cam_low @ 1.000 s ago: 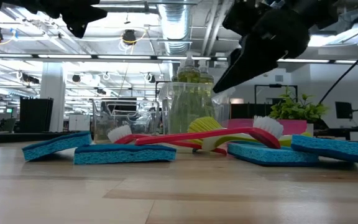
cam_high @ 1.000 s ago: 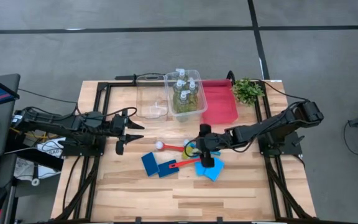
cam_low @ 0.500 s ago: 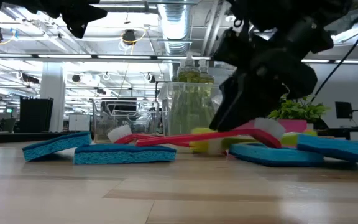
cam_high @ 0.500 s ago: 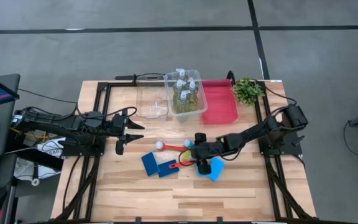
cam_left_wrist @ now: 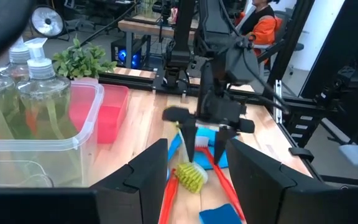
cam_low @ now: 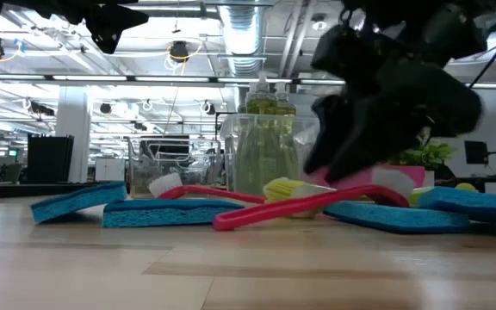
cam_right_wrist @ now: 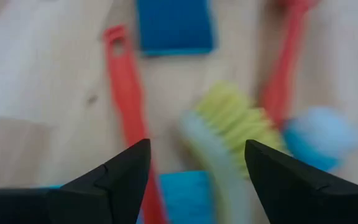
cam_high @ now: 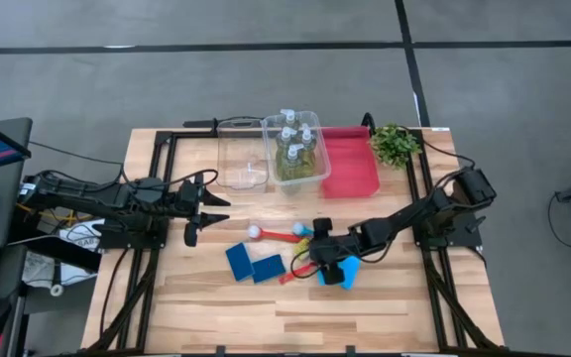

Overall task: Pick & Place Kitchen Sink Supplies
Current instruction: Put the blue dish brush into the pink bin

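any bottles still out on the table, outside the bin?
No. In the high view all the bottles stand inside one clear bin; only sponges and brushes lie on the table.

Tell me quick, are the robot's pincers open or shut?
Left pincer: open, holding nothing.
Right pincer: open, holding nothing, low over the yellow-bristled brush.

Brush heads (cam_right_wrist: 229, 124) are smeared by motion in the right wrist view; bristle detail is lost. Sponge (cam_high: 348, 271) is partly covered by the right gripper (cam_high: 322, 260). Sponge (cam_right_wrist: 174, 25) is cut off at the frame edge
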